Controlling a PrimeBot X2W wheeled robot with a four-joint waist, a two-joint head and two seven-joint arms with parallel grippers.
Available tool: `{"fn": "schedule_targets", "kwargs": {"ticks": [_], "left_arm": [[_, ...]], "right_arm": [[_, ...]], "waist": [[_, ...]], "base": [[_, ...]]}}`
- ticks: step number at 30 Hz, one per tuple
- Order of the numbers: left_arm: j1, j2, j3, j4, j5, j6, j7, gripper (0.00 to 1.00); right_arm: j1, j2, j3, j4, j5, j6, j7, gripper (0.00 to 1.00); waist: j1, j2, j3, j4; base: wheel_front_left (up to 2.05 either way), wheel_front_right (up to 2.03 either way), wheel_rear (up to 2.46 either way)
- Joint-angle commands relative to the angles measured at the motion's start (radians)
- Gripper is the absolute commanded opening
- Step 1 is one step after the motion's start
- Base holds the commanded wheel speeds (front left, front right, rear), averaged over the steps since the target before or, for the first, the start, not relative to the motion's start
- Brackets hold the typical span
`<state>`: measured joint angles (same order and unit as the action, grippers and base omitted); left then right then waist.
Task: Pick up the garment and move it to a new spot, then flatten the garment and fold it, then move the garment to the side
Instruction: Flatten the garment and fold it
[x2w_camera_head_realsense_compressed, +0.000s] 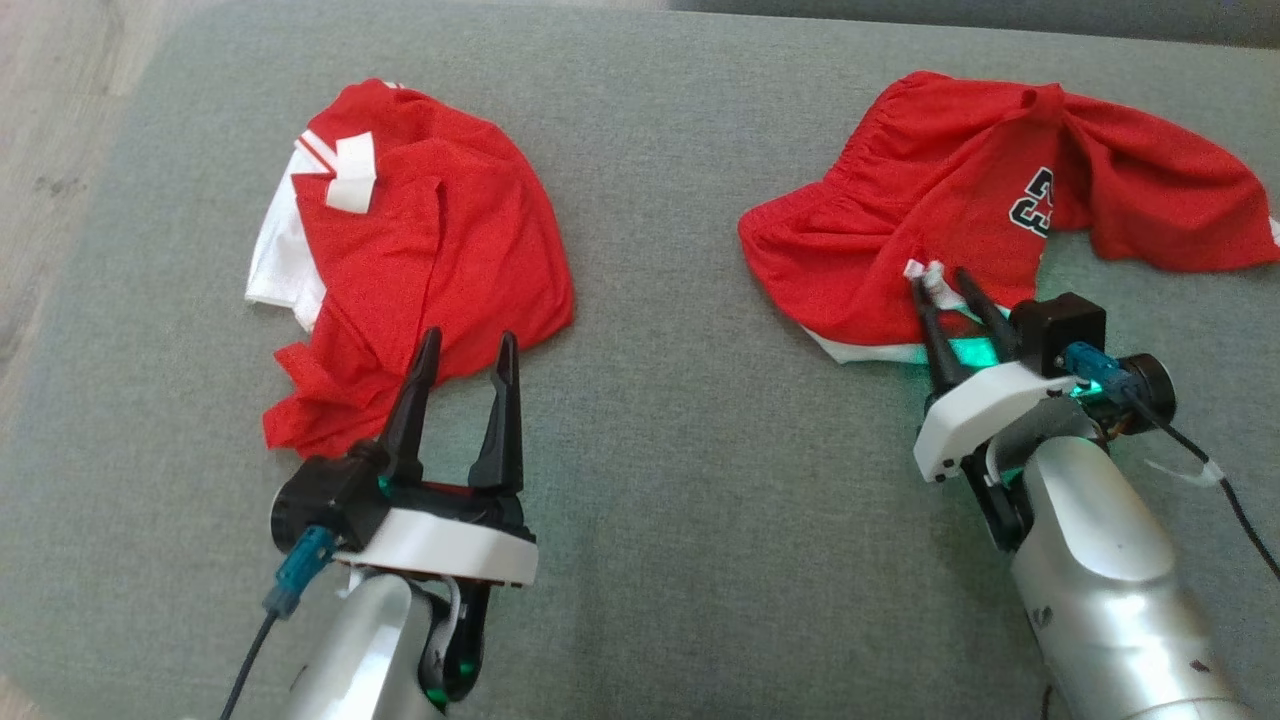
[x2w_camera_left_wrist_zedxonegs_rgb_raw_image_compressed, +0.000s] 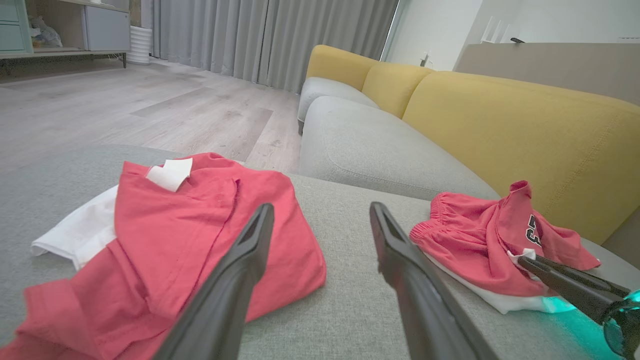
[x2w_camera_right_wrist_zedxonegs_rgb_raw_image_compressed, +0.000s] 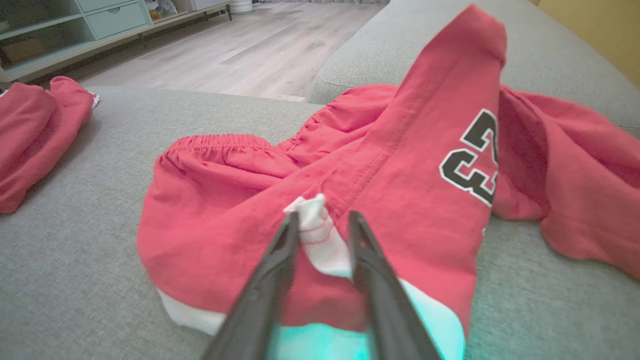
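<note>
Right fingers: the right gripper is closing on a white tab of cloth. The tab lies between the two dark fingers, just below centre in the right wrist view.
Left fingers: the left gripper is held open and nothing is gripped. Its tips are seen over the near hem of a red and white shirt. Whether that hem is touched cannot be told.
Garment: the red shorts, marked with a black number, are spread crumpled in the upper right of the head view. They are about to be gripped at their near edge.
Risk, grip: little cloth lies between the fingers, so the tab could be pulled out of the pinch once the weight of the shorts is taken.
Risk, lift: the cloth is bunched and twisted in the middle, so the folds may be carried along and flattening made harder.
Risk, drag: if the shorts are moved low, they could be rubbed along the rough weave and rolled under themselves.
Risk, neighbour: the shirt could be snagged by the open left fingers if that arm is advanced.
Surface: a grey woven cushion, broad and flat, is seen under both garments, which lie well apart.
Room: a yellow sofa back is seen at the right of the left wrist view. Grey curtains are seen at the top and a pale wood floor at the left.
</note>
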<state>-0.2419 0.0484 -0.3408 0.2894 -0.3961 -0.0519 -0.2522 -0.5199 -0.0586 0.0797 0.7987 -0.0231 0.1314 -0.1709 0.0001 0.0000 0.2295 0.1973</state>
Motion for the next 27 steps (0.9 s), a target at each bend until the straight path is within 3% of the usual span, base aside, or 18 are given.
{"fn": "schedule_targets", "kwargs": {"ticks": [1, 9, 17, 27], "left_arm": [[-0.038, 0.002, 0.027, -0.026, 0.003, 0.004, -0.01, 1.0], [-0.032, 0.002, 0.032, -0.027, 0.011, 0.008, -0.01, 1.0], [-0.013, 0.007, 0.048, -0.042, 0.02, 0.007, -0.01, 1.0], [-0.013, 0.015, 0.042, -0.041, 0.027, 0.005, -0.01, 1.0]], "right_arm": [[-0.042, 0.008, 0.03, -0.015, 0.02, -0.001, -0.026, 0.0], [-0.063, 0.008, 0.008, 0.018, 0.068, -0.001, -0.07, 0.0], [0.005, 0.008, -0.207, -0.051, 0.142, -0.001, -0.089, 0.0], [0.05, 0.008, -0.431, -0.05, 0.116, -0.001, -0.087, 0.0]], "waist": [[-0.0001, 0.0, 0.0, -0.004], [-0.0001, 0.0, -0.025, -0.04], [-0.0001, 0.0, -0.062, -0.123], [-0.0001, 0.0, -0.062, -0.18]], "base": [[0.0, 0.0, 0.0], [0.0, 0.0, 0.0], [0.0, 0.0, 0.0], [0.0, 0.0, 0.0]]}}
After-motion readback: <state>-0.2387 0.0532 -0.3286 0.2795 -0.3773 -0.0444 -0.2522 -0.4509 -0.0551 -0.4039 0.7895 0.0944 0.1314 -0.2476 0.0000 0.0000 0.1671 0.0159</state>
